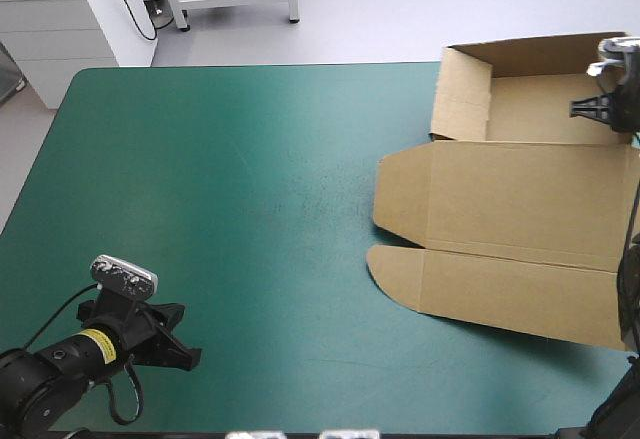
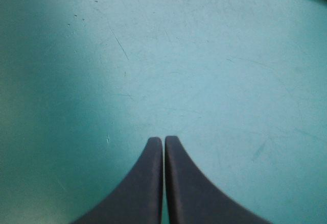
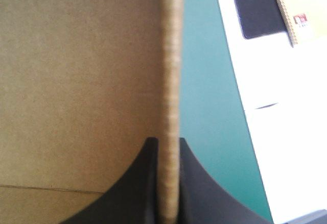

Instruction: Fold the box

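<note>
Right gripper clamped on the box's upright wall; left gripper together above the teal-green cover.

Nothing can be read: the yellow label on the left arm, lower left, is too small.

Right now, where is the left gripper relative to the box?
In the high view the left gripper sits shut over the teal-green cover at its near-left corner, far from the box on the right side.
</note>
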